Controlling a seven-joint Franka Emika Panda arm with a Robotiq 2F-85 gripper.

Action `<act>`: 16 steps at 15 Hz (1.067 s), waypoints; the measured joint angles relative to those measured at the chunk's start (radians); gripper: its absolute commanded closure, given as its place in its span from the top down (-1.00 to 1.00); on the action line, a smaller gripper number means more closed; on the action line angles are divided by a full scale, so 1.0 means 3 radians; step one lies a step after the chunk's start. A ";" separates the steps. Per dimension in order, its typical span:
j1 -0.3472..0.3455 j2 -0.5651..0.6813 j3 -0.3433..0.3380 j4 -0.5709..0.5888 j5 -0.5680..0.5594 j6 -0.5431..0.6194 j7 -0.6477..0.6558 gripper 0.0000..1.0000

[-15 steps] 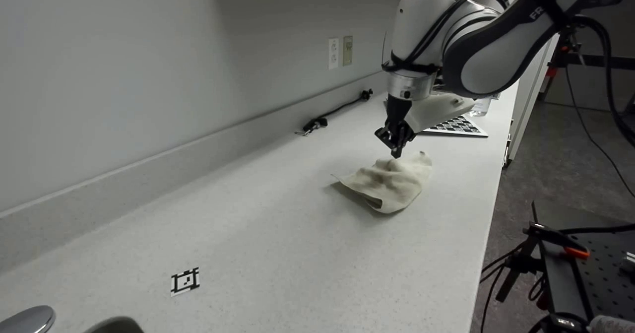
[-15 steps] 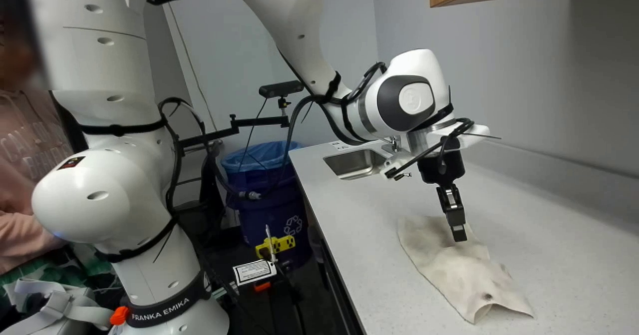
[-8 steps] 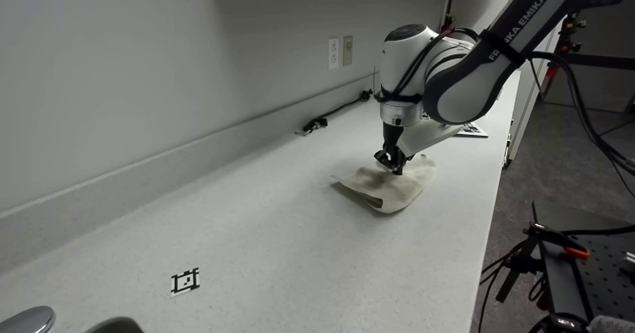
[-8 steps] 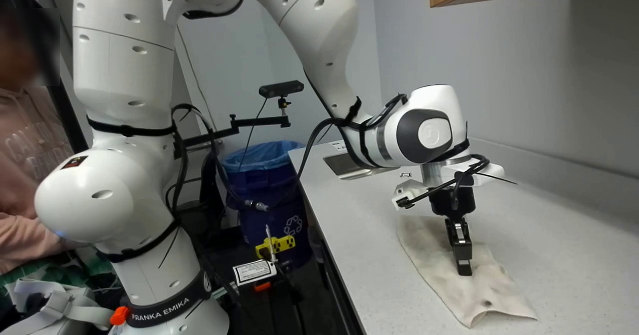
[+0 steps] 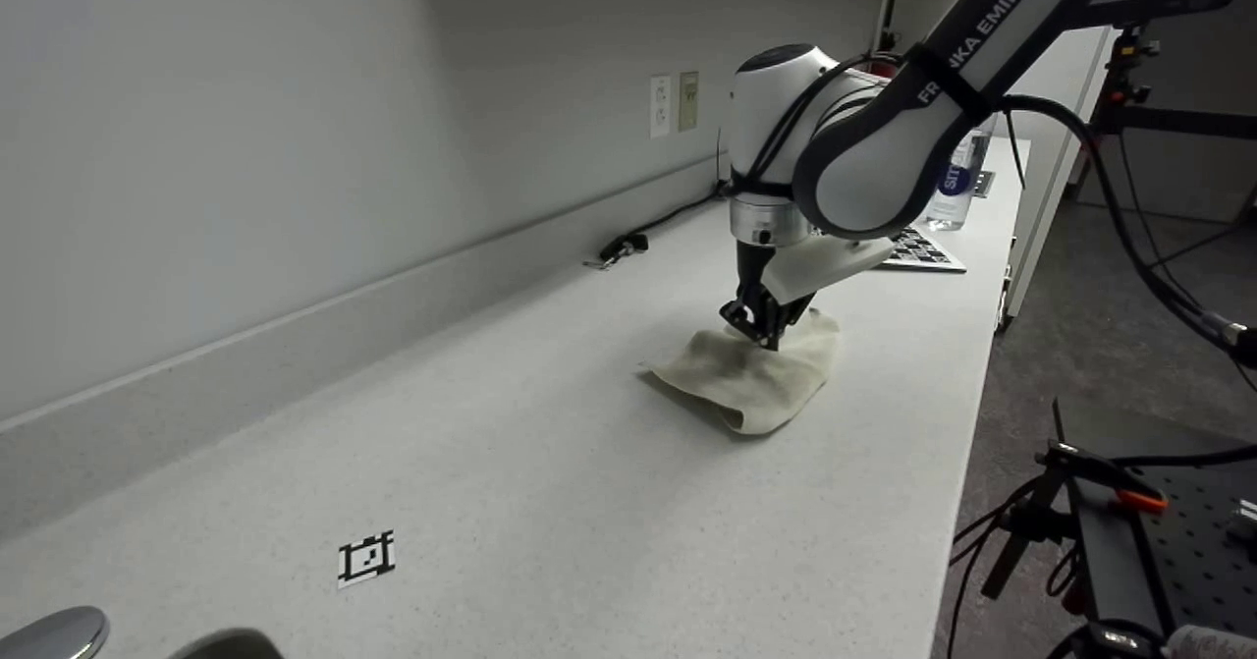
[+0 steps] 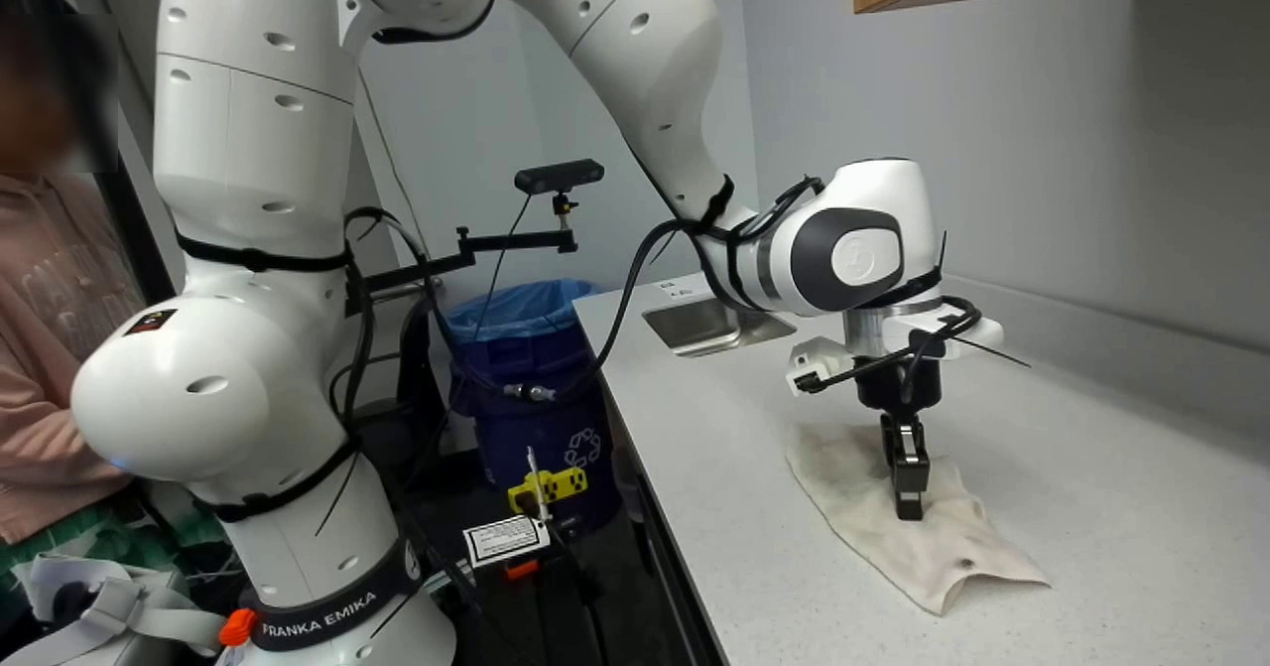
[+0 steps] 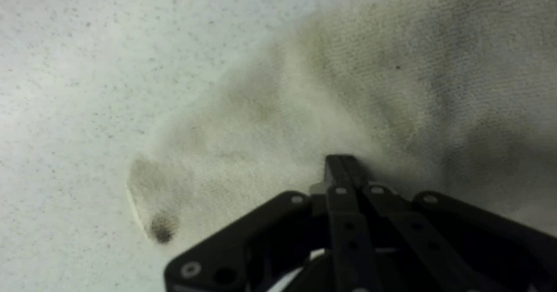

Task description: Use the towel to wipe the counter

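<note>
Wrist view: gripper point(image 7: 345, 165) pressed together atop the towel point(image 7: 252, 135), no pinched fold visible. Both exterior views: gripper and towel have shifted as a unit along the bench point(image 5: 570, 482), toward the sink point(image 6: 716, 327). Towel appears to follow downward pressure; wiping has probably begun.

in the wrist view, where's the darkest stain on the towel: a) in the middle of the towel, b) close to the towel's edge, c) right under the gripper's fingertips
b: in the wrist view the darkest stain lies close to the edge of the towel, well apart from the gripper.
</note>
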 measured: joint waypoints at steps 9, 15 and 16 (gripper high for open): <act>0.0566 0.0006 0.0248 0.0045 0.0074 0.0013 -0.0213 -1.00; 0.0774 0.0025 0.0243 0.0102 0.0035 0.0017 -0.0313 -1.00; 0.0767 0.0040 0.0220 0.0113 0.0036 0.0017 -0.0330 -1.00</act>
